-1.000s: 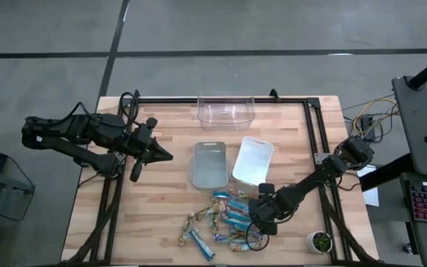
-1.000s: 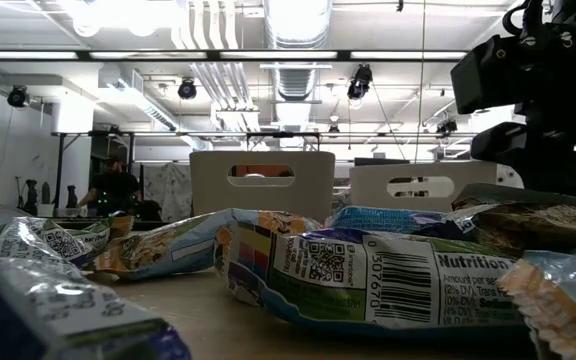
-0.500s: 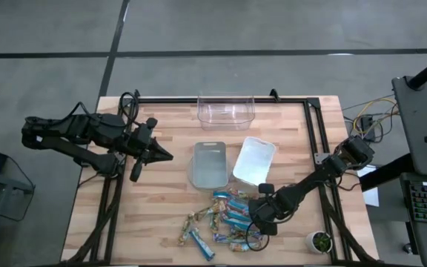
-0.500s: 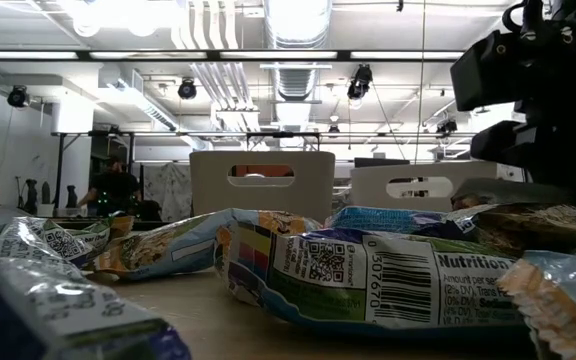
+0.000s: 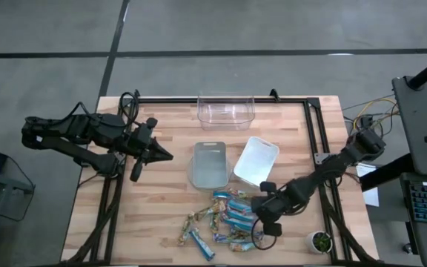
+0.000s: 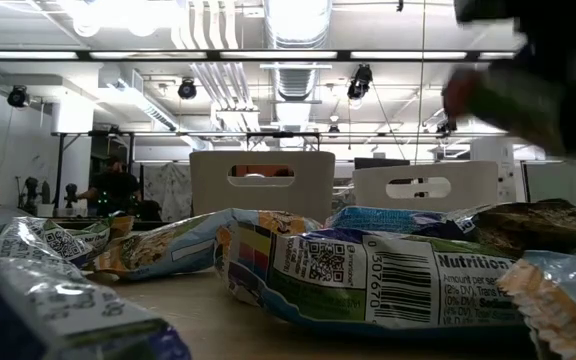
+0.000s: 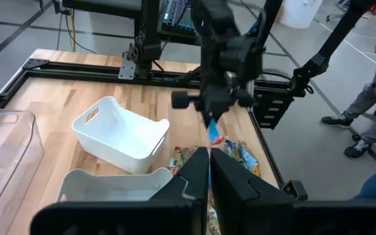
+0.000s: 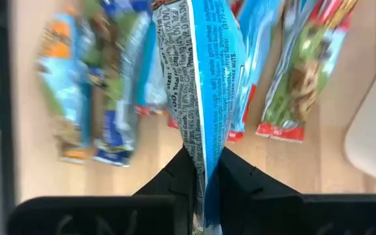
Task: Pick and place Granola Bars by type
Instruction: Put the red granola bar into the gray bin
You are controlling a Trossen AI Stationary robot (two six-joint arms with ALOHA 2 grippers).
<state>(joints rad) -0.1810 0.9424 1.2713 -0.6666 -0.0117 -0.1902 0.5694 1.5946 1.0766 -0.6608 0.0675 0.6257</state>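
Observation:
A heap of granola bars (image 5: 221, 221) in blue and greenish-gold wrappers lies on the wooden table near its front edge. It fills the foreground of the low view (image 6: 368, 275). My right gripper (image 5: 261, 222) hovers over the heap's right side, shut on one blue bar (image 8: 201, 72). The left wrist view shows that bar (image 7: 213, 132) hanging under the gripper (image 7: 211, 117). My left gripper (image 5: 163, 155) stays shut and holds nothing, above the table's left half. My right gripper pinches one end of the blue bar's wrapper (image 8: 200, 153) between its two fingers. The fingers come from above, slanting steeply down. The bar hangs below them with its long side pointing down, lifted clear of the heap.
A grey bin (image 5: 209, 165) and a white bin (image 5: 256, 160) stand side by side just beyond the heap, and a clear bin (image 5: 225, 109) sits at the far edge. A small potted plant (image 5: 319, 241) is at the front right corner. A person's legs (image 7: 371, 98) show beyond the table.
My right gripper has risen from the heap; in the low view it has gone up toward the top of the picture and is blurred. The left arm and the heap have kept still.

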